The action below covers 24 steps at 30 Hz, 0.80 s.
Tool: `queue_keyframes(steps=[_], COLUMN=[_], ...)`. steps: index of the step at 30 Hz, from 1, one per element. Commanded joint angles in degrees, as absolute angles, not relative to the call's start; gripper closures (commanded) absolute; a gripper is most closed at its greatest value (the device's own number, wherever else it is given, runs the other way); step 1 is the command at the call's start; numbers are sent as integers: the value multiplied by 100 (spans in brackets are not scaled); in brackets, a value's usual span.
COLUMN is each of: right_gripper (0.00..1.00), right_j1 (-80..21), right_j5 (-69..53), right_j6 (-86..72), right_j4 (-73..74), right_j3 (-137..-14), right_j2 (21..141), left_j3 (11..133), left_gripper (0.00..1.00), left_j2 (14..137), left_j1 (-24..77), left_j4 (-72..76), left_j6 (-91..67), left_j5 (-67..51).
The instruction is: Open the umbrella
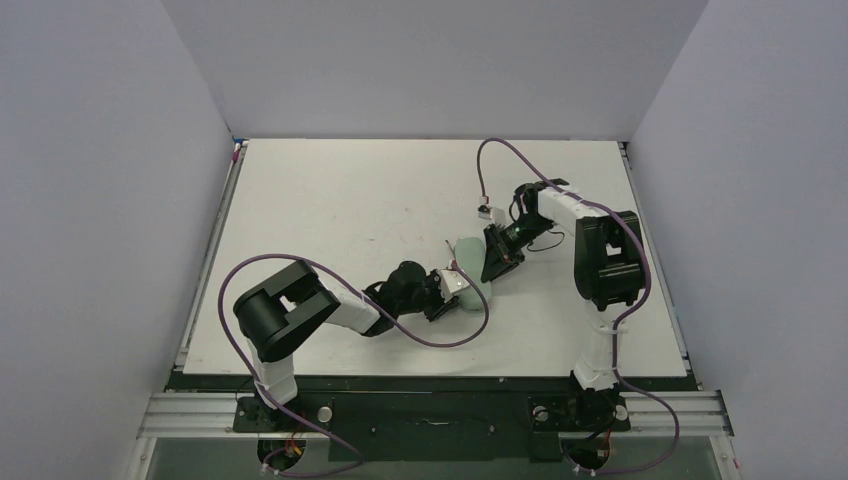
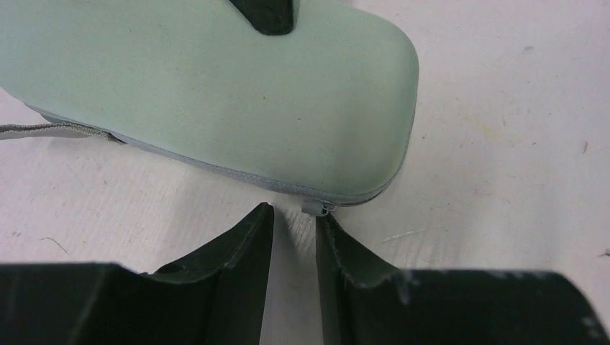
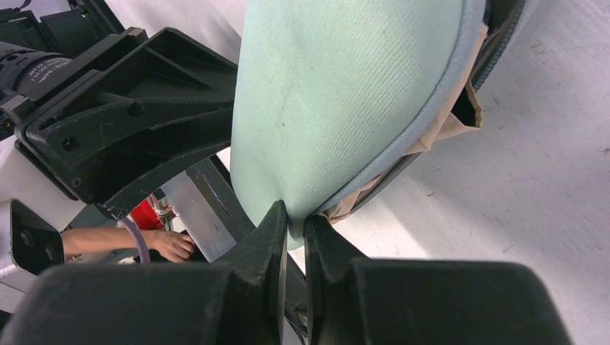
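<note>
The umbrella (image 1: pixel 472 270) is sitting near the middle of the desk (image 1: pixel 350 200), bundled in its mint pouch (image 2: pixel 216 93). The right arm (image 1: pixel 600 250) is reaching in from the pouch's right. The right jaws are clamping the pouch's edge. In the right wrist view the mint fabric is running down between the two black tips, with almost no gap between them. Just beside that grip the zip is standing partly open, and tan fabric (image 3: pixel 442 126) is showing through the opening.

The left arm (image 1: pixel 300 310) is stretching toward the pouch's near left side. The left jaws are pointing at the pouch's zipped seam, with a narrow strip of bare desk showing between them, and they are gripping nothing. The small grey zip pull (image 2: pixel 317 208) is sitting right at one tip, though whether it is touching that tip is unclear. A grey strap (image 2: pixel 57 131) is trailing from the pouch's left onto the desk. A black finger (image 2: pixel 266 14) of the right arm is showing over the pouch's far side. A purple cable (image 1: pixel 440 340) is looping across the desk nearer than the pouch. Whether the pouch is lying flat or tipping up cannot be told.
</note>
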<state>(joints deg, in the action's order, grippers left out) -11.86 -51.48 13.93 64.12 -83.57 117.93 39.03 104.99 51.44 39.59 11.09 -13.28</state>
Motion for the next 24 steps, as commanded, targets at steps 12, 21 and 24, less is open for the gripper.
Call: queue_keyframes(steps=[12, 21, 24], right_gripper=[100, 100, 100], right_j1=[-1118, -1117, -1118], right_j5=[-4319, -4320, -4333], right_j6=[1849, 1888, 1897], right_j4=[6421, 6443, 6442], right_j3=[-8425, -8417, -8404], right_j2=[12091, 12103, 12107], left_j3=[4139, 4019, 4069], left_gripper=[80, 68, 64], left_j2=[10470, 10523, 10560], left_j1=[5210, 5270, 5318], left_j4=[4201, 4124, 4129], left_j6=[1028, 1202, 1220], left_j5=[-1709, -1725, -1762])
